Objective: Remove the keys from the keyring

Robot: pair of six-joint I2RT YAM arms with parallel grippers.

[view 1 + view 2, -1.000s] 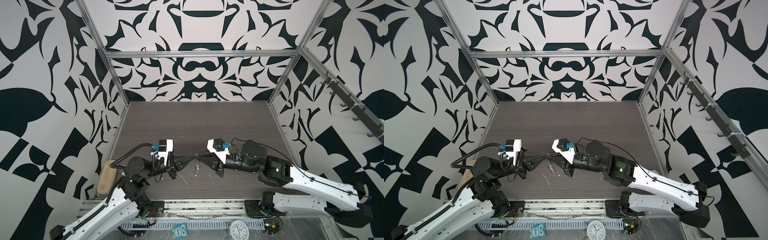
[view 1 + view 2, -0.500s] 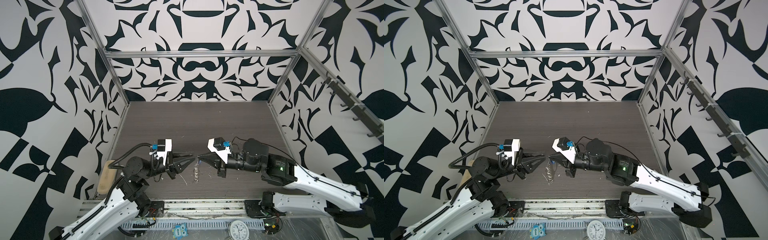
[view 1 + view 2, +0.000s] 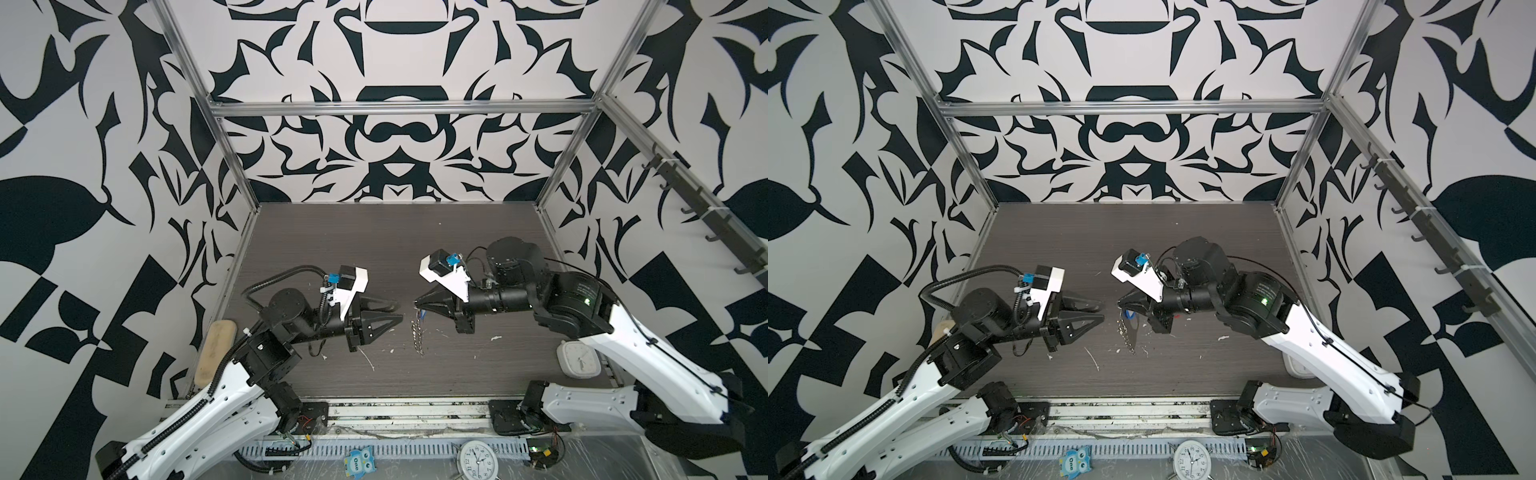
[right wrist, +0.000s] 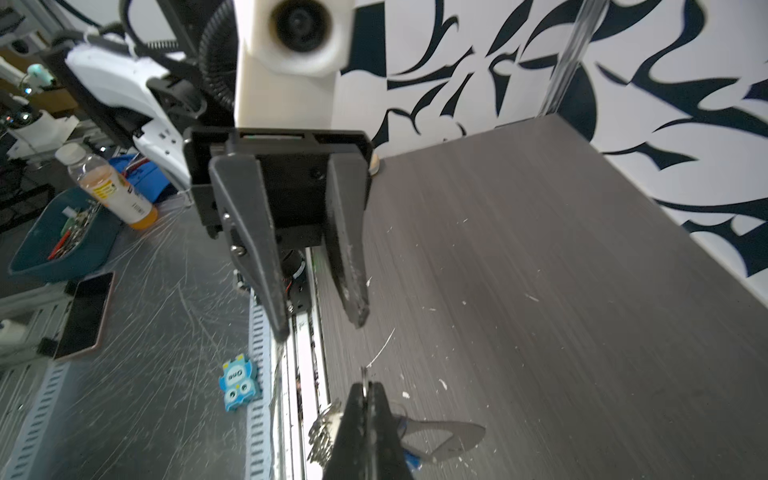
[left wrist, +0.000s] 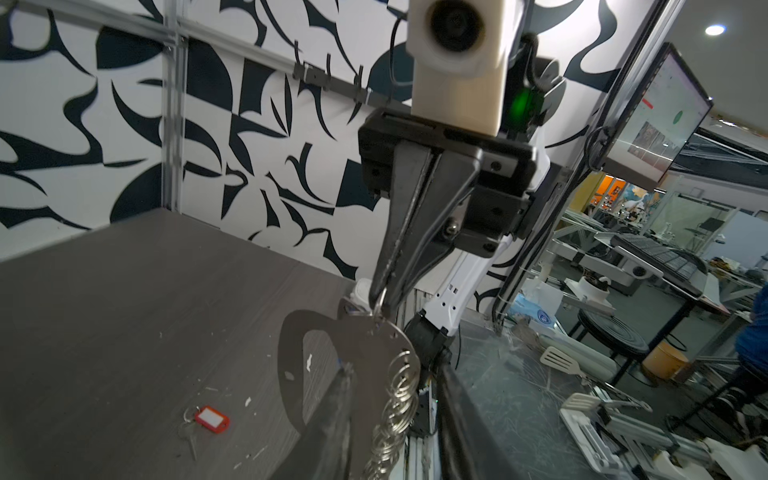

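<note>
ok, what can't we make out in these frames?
- blue key: right wrist view, mostly behind the right claw; whether it hangs on the keyring is unclear.
- red key: left wrist view, label too small to read.
- ring row: left wrist view, lower end cut off by the frame edge.

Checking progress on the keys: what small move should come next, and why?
Probably ease the open left gripper toward the blue key tag and close on it. The shut right gripper holds the keyring by a ring, that tag hanging beside it; the red key tag lies loose on the table.
</note>
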